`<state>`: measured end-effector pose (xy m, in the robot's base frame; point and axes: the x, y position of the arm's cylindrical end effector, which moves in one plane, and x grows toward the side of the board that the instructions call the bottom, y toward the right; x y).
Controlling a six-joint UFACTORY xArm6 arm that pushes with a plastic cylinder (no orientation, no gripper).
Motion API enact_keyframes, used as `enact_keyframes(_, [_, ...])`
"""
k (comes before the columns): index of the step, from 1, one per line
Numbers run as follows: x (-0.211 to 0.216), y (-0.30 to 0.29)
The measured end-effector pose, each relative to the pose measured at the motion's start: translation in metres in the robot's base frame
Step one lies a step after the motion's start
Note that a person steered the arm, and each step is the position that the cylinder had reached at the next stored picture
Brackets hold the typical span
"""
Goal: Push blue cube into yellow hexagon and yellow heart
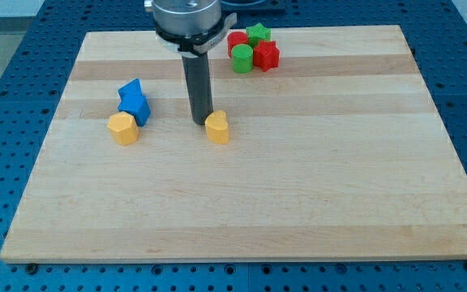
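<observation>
A blue cube [135, 106] lies at the board's left, touching a second blue block [130, 88] just above it. A yellow hexagon [123, 128] sits against the cube's lower left. A yellow heart [217, 127] lies near the board's middle, well to the right of the cube. My tip [201, 122] rests on the board just left of the heart, touching or nearly touching it, and far to the right of the blue cube.
A cluster at the view's top holds a red block [237, 42], a green star [258, 34], a green cylinder [242, 58] and a red star [266, 56]. The wooden board [314, 186] lies on a blue perforated table.
</observation>
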<state>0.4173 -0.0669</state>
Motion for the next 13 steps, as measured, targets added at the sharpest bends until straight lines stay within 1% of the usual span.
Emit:
enact_keyframes(2, [0.042, -0.036])
enact_keyframes(3, [0.054, -0.072])
enact_keyframes(5, [0.049, -0.168])
enact_keyframes(6, [0.044, -0.195])
enact_keyframes(7, [0.032, -0.188])
enact_keyframes(9, [0.031, -0.109])
enact_keyframes(11, [0.029, -0.043])
enact_keyframes(12, [0.029, -0.037])
enact_keyframes(13, [0.029, -0.076])
